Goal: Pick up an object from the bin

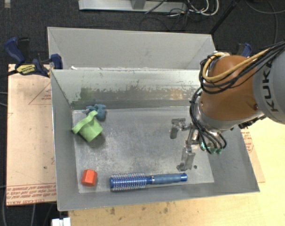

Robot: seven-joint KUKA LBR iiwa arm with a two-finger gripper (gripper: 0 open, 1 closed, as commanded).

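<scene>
My gripper (181, 145) hangs over the right part of the bin floor, open, with one fingertip (176, 127) toward the back and the other (186, 162) toward the front. Only bare metal lies between them. A blue hairbrush (147, 180) lies along the front wall, its handle end just below and in front of the nearer fingertip, apart from it. A small orange-red block (89, 177) sits at the front left, beside the brush's bristle end.
A crumpled light-green thing (88, 129) lies at the back left with a small grey-blue thing (98, 111) touching its far side. The arm's orange cover and cables overhang the bin's right wall.
</scene>
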